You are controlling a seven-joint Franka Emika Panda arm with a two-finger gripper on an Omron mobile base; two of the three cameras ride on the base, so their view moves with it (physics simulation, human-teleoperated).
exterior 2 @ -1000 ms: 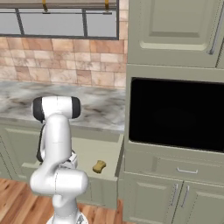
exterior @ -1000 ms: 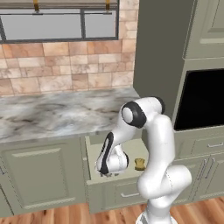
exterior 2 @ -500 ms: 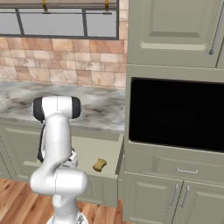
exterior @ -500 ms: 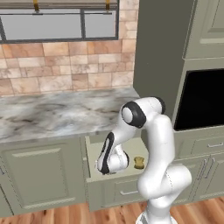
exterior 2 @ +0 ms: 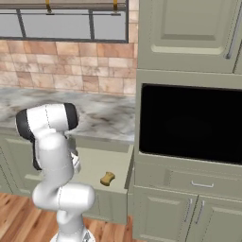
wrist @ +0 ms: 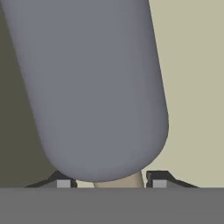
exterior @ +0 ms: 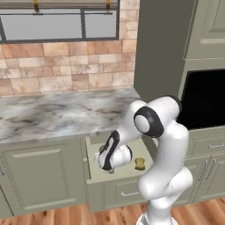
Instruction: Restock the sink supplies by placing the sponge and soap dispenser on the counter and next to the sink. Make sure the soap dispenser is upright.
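- Reaching down into an open drawer point(exterior: 94, 165) below the counter point(exterior: 61, 115), the arm has its gripper point(wrist: 109, 183) low inside it, seen from the left base camera just left of the sponge point(exterior: 139, 164).
- Hand camera: a grey rounded bottle, the soap dispenser point(wrist: 94, 87), sits between the two dark fingertips point(wrist: 158, 180), one at each side of its rounded end; the jaws are closed in against it, gripping the bottle.
- The bottle's body runs away from the hand, leaning a little in that view; its pump top cannot be made out.
- The sponge lies on the pale drawer floor, near the drawer's right wall; in the right base view it point(exterior 2: 108, 178) sits to the right of the arm, apart from it.
- The marble counter runs along the brick wall under the window point(exterior: 59, 19); a dark oven point(exterior 2: 189, 124) is set in the tall cabinet to the right.
- The drawer is pulled out over the wooden floor point(exterior: 52, 217).
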